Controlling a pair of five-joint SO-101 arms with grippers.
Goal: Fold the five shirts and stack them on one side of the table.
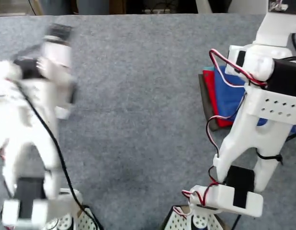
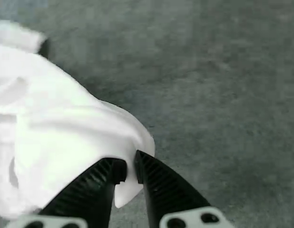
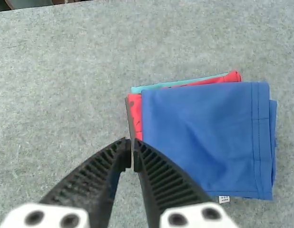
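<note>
A white shirt (image 2: 47, 137) hangs bunched over the grey table, and my left gripper (image 2: 126, 167) is shut on its edge. In the high view that arm (image 1: 38, 96) is a blur at the far left, with white cloth (image 1: 0, 100) at the table's left edge. On the right side lies a folded stack. A blue shirt (image 3: 209, 137) is on top, with a red shirt (image 3: 134, 114) and a teal shirt (image 3: 175, 84) showing beneath it. My right gripper (image 3: 132, 154) is shut on nothing, above the stack's near corner. The right arm (image 1: 263, 105) covers part of the stack (image 1: 224, 98).
The grey felt table top (image 1: 138, 96) stretches between the two arms. A dark grey layer (image 1: 205, 103) shows at the bottom of the stack. The arm bases (image 1: 196, 220) stand at the front edge.
</note>
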